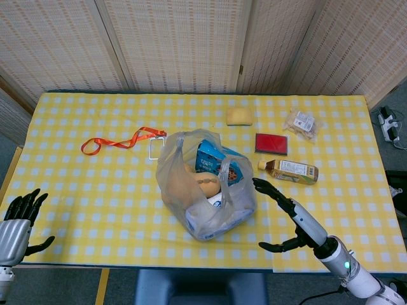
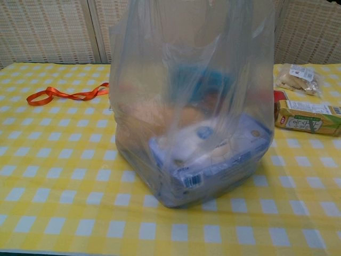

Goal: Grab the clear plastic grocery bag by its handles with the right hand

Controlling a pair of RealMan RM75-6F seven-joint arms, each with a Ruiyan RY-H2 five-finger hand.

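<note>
The clear plastic grocery bag (image 1: 205,187) stands in the middle of the table, filled with a blue packet, orange items and a white carton. Its handles (image 1: 219,170) stand up over the opening. In the chest view the bag (image 2: 192,106) fills the centre. My right hand (image 1: 289,215) is open, fingers spread, raised just right of the bag, its fingertips close to the bag's right side; no contact shows. My left hand (image 1: 18,223) hangs open off the table's front left corner. Neither hand appears in the chest view.
On the yellow checked tablecloth (image 1: 95,190) lie an orange lanyard with a card holder (image 1: 124,141), a yellow sponge (image 1: 240,116), a red case (image 1: 271,143), a drink bottle (image 1: 289,170) lying on its side just beyond my right hand, and a snack packet (image 1: 301,122).
</note>
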